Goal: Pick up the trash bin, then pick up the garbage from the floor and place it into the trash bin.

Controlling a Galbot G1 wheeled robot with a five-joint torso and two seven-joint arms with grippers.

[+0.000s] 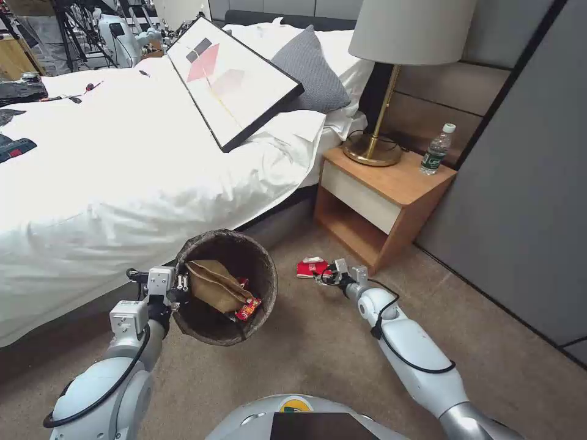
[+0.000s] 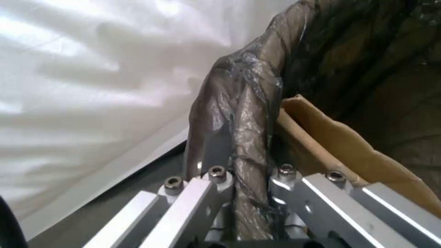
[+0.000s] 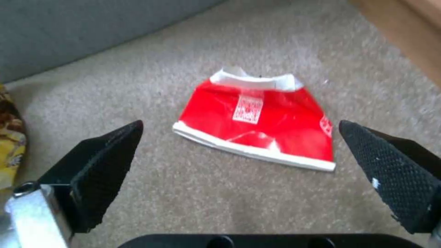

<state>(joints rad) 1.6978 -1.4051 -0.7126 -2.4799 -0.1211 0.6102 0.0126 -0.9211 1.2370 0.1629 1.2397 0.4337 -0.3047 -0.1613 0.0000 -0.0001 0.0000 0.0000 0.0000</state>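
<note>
The left gripper (image 1: 180, 284) clamps the trash bin (image 1: 225, 287) rim. The right gripper (image 3: 239, 165) hovers wide open over a red-and-white packet (image 3: 259, 119) with a white printed code, unreadable, on the carpet (image 3: 184, 193).

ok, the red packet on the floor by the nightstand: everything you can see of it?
The red packet is flat, glossy red with white edges and a white printed code square, slightly creased. It lies on the beige carpet just in front of the wooden nightstand, apart from the trash bin. Nothing touches it. The right gripper hovers over it, fingers spread wide to either side of it.
</note>
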